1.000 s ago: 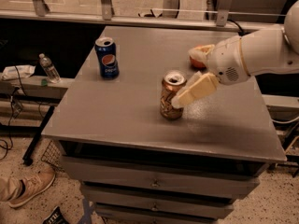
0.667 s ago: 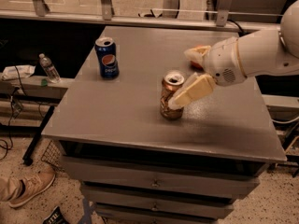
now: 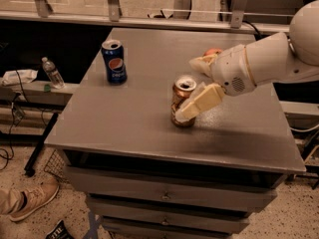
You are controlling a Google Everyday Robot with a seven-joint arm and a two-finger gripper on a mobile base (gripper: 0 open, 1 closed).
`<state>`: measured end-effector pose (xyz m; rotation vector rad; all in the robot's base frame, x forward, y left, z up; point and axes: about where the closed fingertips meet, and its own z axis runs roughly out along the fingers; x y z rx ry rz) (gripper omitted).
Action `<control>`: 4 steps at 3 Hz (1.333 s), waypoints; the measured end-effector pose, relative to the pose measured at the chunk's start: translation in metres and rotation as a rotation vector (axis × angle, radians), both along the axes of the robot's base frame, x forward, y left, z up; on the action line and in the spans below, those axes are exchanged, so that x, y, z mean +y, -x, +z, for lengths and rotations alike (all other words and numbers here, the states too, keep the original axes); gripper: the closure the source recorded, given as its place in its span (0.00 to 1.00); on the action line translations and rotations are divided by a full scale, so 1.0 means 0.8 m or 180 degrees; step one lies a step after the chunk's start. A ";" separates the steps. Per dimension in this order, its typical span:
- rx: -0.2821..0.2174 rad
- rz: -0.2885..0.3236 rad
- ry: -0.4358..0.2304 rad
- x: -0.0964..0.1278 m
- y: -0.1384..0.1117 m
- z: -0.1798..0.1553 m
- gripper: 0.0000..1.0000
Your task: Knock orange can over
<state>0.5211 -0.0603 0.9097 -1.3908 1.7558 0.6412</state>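
Observation:
The orange can (image 3: pixel 180 99) stands upright near the middle of the grey table (image 3: pixel 129 118). It is shiny orange-gold with a silver top. My gripper (image 3: pixel 188 87) reaches in from the right on a white arm, and its fingers are spread. The near finger (image 3: pixel 200 102) lies across the can's right front side and touches it. The far finger (image 3: pixel 199 63) sits behind and to the right of the can's top. The gripper holds nothing.
A blue Pepsi can (image 3: pixel 114 61) stands upright at the table's left rear. A red apple (image 3: pixel 213 52) peeks out behind the gripper. The table has drawers below. A plastic bottle (image 3: pixel 52 72) stands on a low shelf at left, and a shoe (image 3: pixel 31 199) is on the floor.
The gripper has edged slightly left towards the orange can. The can stays upright in the same spot.

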 end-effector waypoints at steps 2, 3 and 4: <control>0.0067 0.0089 -0.0033 0.013 0.003 -0.005 0.39; 0.0080 0.0139 -0.0055 0.021 0.002 -0.005 0.62; 0.0075 0.0098 0.0113 0.011 -0.001 -0.003 0.85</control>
